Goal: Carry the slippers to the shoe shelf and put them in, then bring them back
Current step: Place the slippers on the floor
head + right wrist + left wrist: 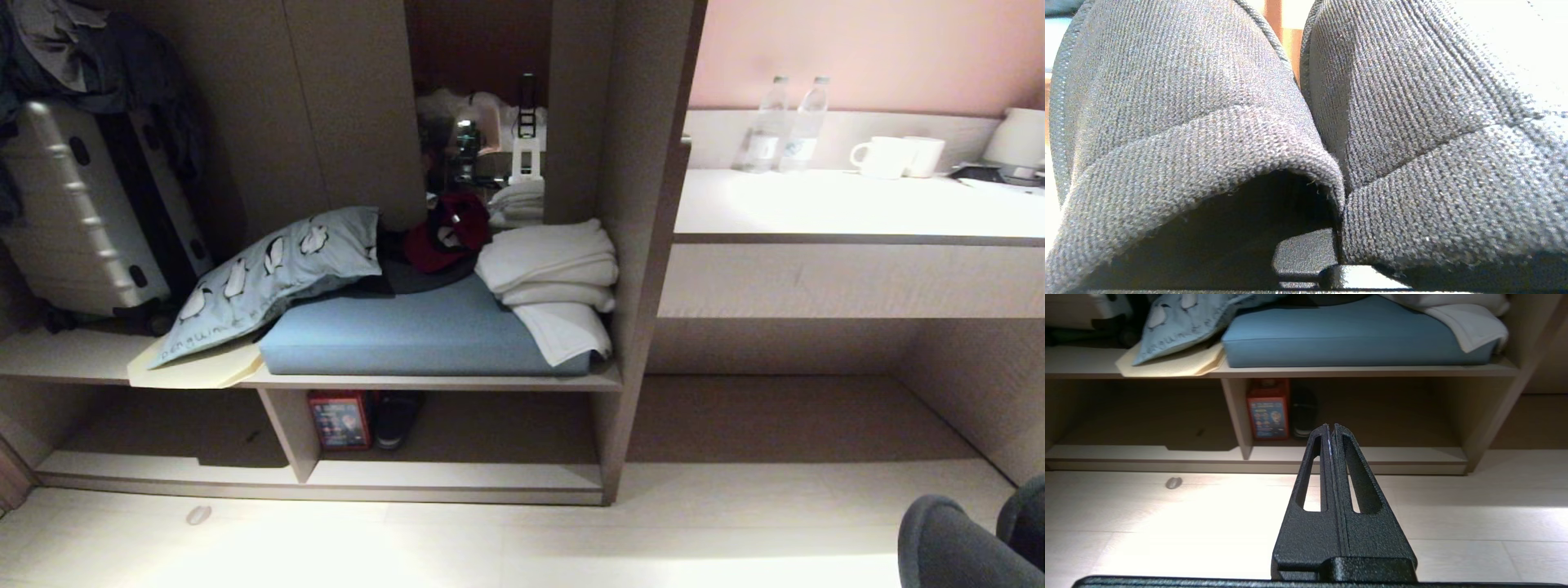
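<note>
Right gripper (1337, 228) has its jaws pinched on both slippers (1208, 122) together, one carry to the shoe shelf (457, 478); left gripper (1331, 428) jaws closed, empty.

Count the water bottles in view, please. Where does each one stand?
2. Both stand on the counter against the pink wall, left of the mugs: one bottle, then the second bottle at its right. Others may be hidden.
</note>
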